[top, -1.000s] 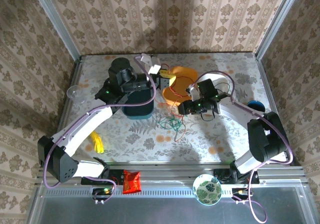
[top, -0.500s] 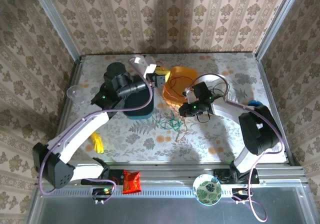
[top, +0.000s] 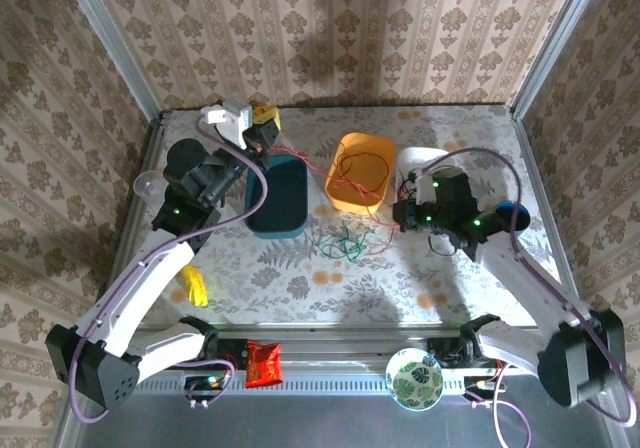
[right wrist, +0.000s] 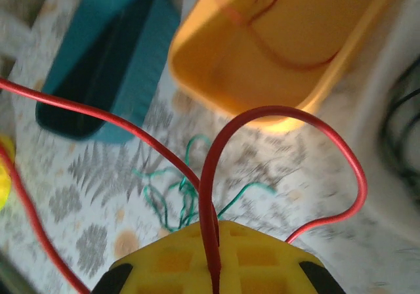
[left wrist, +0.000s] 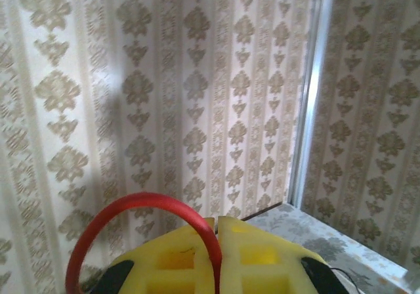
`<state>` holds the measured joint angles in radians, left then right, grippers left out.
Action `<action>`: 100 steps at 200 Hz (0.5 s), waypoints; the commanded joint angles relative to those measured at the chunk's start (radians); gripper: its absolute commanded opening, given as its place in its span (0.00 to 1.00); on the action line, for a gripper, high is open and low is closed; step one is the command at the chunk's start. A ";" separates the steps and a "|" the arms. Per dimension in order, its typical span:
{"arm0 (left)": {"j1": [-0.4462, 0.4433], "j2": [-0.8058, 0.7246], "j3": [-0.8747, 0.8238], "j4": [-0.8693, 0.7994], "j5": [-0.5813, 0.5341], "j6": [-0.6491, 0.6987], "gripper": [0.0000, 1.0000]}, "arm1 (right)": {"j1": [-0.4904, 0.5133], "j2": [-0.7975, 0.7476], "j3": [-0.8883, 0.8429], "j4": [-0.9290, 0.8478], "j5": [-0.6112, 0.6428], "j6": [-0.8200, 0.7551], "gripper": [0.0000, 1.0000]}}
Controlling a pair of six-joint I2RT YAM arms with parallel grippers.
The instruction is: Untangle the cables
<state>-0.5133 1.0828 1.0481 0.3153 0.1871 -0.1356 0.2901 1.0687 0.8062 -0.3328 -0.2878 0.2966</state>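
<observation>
In the top view the left claw [top: 265,120] is lifted high at the upper left of the frame, above the far end of the teal bin [top: 278,196]. In the left wrist view its yellow fingers [left wrist: 262,261] are pressed together and they pinch the red cable [left wrist: 141,199]. The cable rises from the seam between them as a round loop in front of the patterned wall.

From this claw the red cable [top: 345,181] goes down to the right and passes across the orange bin [top: 365,146] in the middle of the frame. It then reaches the right claw [top: 405,211], which hangs just to the right of that bin, over the tabletop [top: 290,278].

In the right wrist view the right claw [right wrist: 213,238] is also pressed together on the red cable [right wrist: 315,120]. One part of the cable makes a tall arch to the right. Another part runs away to the upper left, over the teal bin [right wrist: 105,71].

The green cable [top: 340,243] lies as a loose tangle on the tabletop, below the orange bin and between the two arms. In the right wrist view the green cable [right wrist: 184,192] is just above the yellow fingers [right wrist: 256,261], under the orange bin [right wrist: 282,38].

The black cable [right wrist: 397,107] is at the right edge of this view, blurred, in a white container [right wrist: 387,176].
</observation>
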 commanded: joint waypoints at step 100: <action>-0.015 0.031 -0.095 -0.025 -0.155 -0.050 0.00 | -0.099 -0.051 0.377 -0.084 0.104 -0.074 0.00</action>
<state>-0.4992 1.1069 0.9665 0.2981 0.0547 -0.1917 0.1967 0.9634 1.1503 -0.3935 -0.1604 0.2337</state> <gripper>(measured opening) 0.077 0.079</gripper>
